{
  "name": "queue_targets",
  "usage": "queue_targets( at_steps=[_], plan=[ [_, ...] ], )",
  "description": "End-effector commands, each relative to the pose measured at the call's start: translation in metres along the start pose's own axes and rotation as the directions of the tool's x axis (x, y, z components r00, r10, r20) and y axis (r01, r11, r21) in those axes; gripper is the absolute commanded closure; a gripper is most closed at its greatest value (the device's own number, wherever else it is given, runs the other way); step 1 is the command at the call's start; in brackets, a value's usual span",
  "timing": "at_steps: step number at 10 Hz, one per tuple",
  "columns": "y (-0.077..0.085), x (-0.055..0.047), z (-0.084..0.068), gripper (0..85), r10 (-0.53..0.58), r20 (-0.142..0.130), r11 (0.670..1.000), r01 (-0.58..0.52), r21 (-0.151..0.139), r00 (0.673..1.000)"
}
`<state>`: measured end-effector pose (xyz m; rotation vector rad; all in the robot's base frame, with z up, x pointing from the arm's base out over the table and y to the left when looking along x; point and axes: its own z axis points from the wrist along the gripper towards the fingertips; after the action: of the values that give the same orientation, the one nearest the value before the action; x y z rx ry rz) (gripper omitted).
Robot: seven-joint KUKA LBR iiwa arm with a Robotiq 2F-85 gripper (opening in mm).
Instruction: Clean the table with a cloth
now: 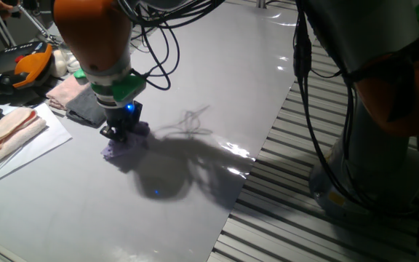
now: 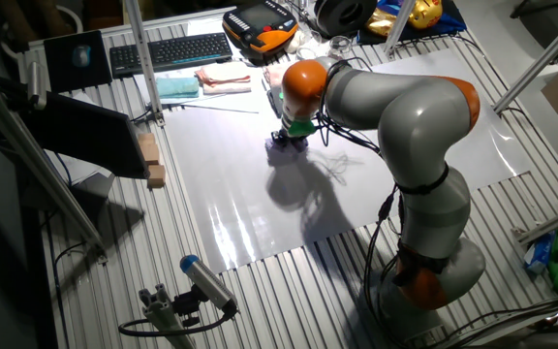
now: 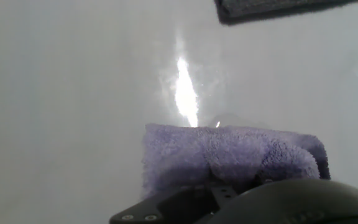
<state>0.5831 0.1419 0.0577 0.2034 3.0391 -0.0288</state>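
Tool (image 1: 121, 135): black two-finger unit below a green collar with a blue light, pointed straight down at the bench (image 1: 195, 87). Its lower end is in the cloth (image 1: 124, 148). The fingers are buried in the fabric in all three views, so how far apart they stand cannot be told, nor whether the cloth is clamped or only pushed down.

Cloth: lavender-purple fuzzy terry, bunched and folded, at the lower end of the tool, towards the cluttered end of the surface. In the hand view it is seen as a thick folded pad (image 3: 229, 158) spread in front of the dark tool body.

Bench: pale grey-white, glossy, with bright light reflections and the arm's shadow cast across it beside the cloth.

Dark grey folded cloth (image 1: 87, 108): on the bench just beside the tool, apart from the lavender cloth.

Pale pink folded cloths (image 1: 9, 131): laid near the bench edge, further off.

Keyboard (image 2: 170, 50): seen in the other fixed view, beyond the bench.
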Motion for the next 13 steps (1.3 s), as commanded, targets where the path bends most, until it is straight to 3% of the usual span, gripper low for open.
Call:
queue_targets(
  at_steps=[1, 4, 8, 13],
  plan=[
    [0.000, 0.001, 0.002, 85.0, 0.002, -0.005, 1.000, -0.002, 0.010, 1.000],
    [-0.005, 0.008, 0.006, 85.0, -0.002, -0.014, 1.000, 0.002, 0.002, 1.000],
    [-0.001, 0.017, 0.016, 85.0, 0.015, -0.004, 1.000, -0.014, 0.006, 1.000],
    [-0.002, 0.012, 0.018, 85.0, 0.026, 0.010, 1.000, -0.026, -0.004, 1.000]
  ],
)
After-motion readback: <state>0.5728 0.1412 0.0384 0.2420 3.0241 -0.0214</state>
